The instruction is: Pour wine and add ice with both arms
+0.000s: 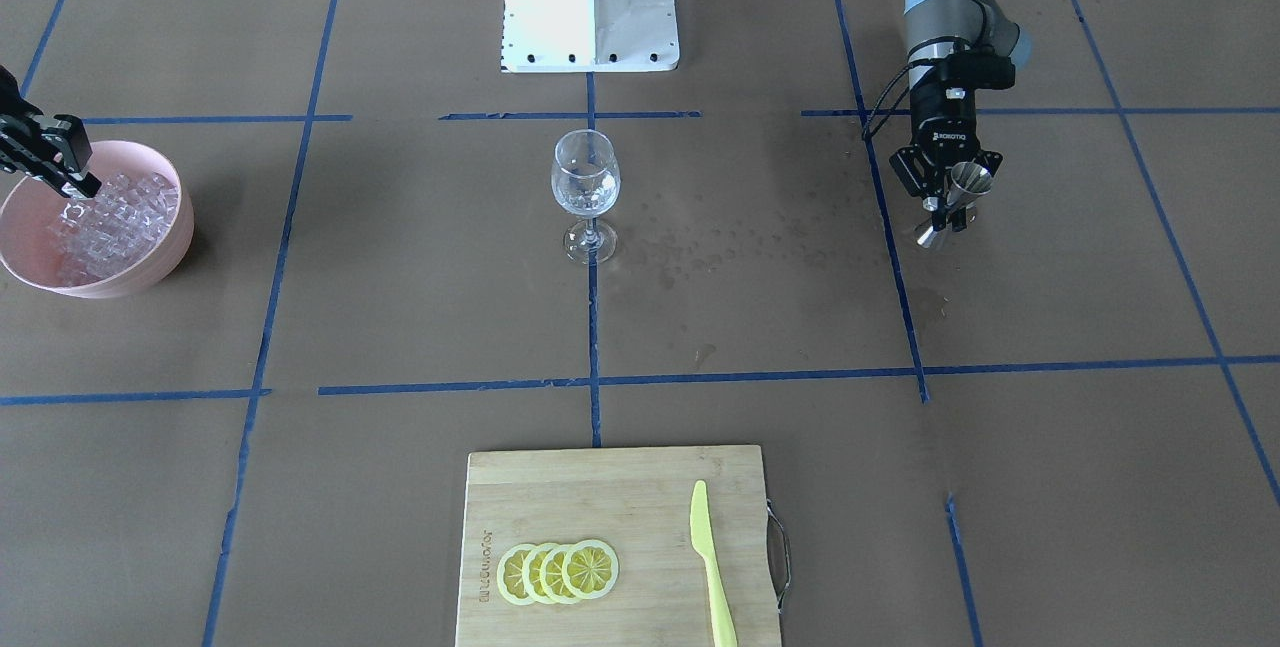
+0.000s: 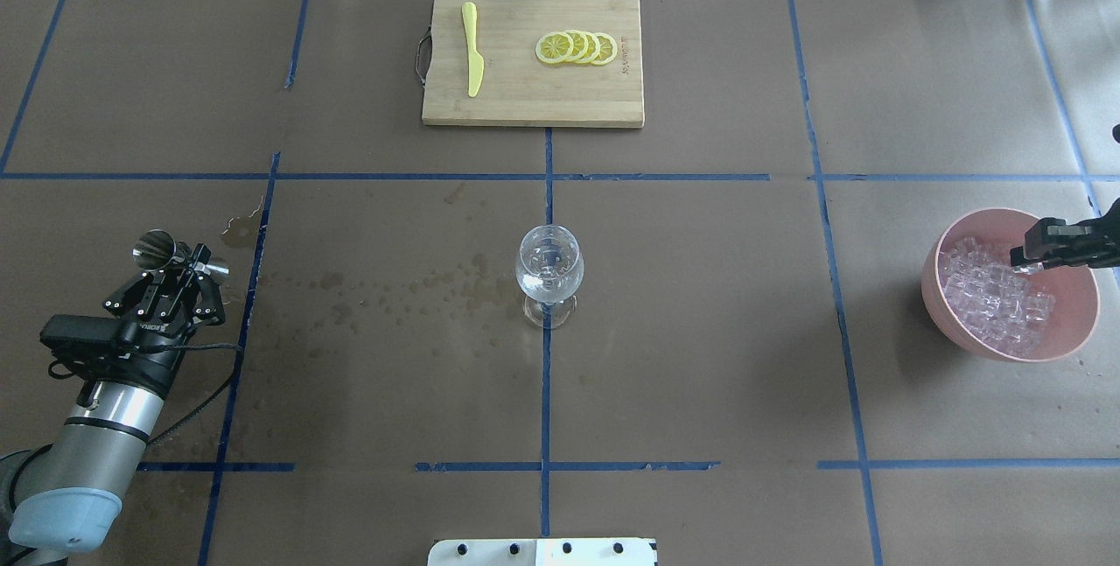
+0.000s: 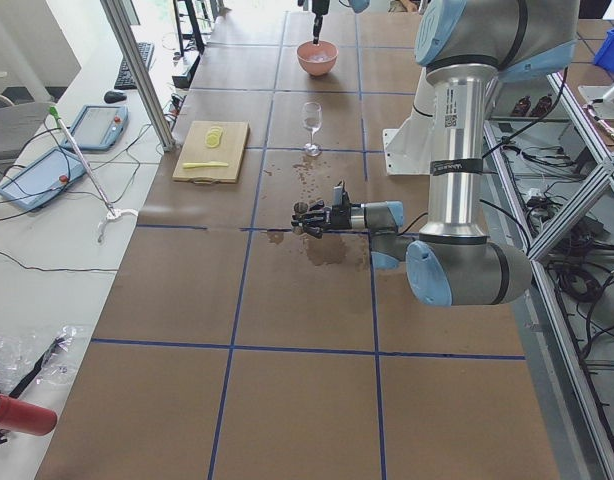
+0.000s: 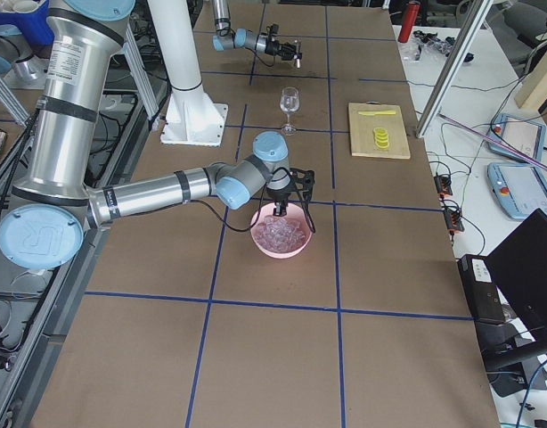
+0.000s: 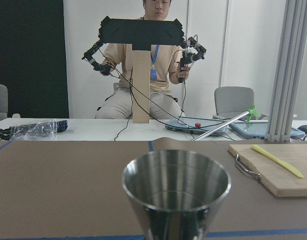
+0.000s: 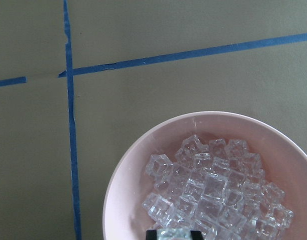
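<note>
"robotiq" on the left tool (image 1: 948,212)

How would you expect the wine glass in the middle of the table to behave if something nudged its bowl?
The wine glass would probably tip rather than slide: its wide bowl sits high on a thin stem over a small foot. Being thin clear glass, it is likely fragile and slippery to grip.

- Near, the left gripper (image 3: 307,214) holds a steel jigger (image 3: 299,208) above a dark wet patch (image 3: 327,248).
- Farther, a wine glass (image 3: 311,127) stands upright, right of a cutting board (image 3: 211,152).
- Farthest, the right gripper (image 3: 316,36) hangs over a pink bowl (image 3: 317,62).
</note>
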You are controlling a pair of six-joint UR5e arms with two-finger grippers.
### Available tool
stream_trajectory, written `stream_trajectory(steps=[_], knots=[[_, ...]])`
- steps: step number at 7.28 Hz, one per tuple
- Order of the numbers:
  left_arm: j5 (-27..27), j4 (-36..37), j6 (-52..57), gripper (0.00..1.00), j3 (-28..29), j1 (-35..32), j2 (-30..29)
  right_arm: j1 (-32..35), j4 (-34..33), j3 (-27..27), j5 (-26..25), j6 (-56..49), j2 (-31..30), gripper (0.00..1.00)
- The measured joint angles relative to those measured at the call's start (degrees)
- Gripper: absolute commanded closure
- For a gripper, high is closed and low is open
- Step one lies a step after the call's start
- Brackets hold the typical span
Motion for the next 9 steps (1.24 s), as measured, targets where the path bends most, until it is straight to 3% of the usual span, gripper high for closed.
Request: stream_trajectory(steps=[6, 7, 8, 9], knots=[[0.0, 0.1, -1.2, 1.00, 1.6, 2.1, 0.0, 2.4, 0.0, 2.5, 2.8, 0.0, 0.2, 1.00], [-0.1, 0.1, -1.2, 0.94, 1.6, 2.5, 0.0, 2.3, 0.0, 2.7, 2.8, 0.0, 0.3, 1.00], [-0.1, 0.1, -1.3, 0.76, 1.6, 2.7, 0.0, 2.3, 0.0, 3.0, 2.8, 0.1, 0.3, 1.00], [-0.1, 0.1, -1.3, 0.69, 1.6, 2.8, 0.0, 2.4, 0.0, 3.1, 2.8, 0.1, 0.4, 1.00]])
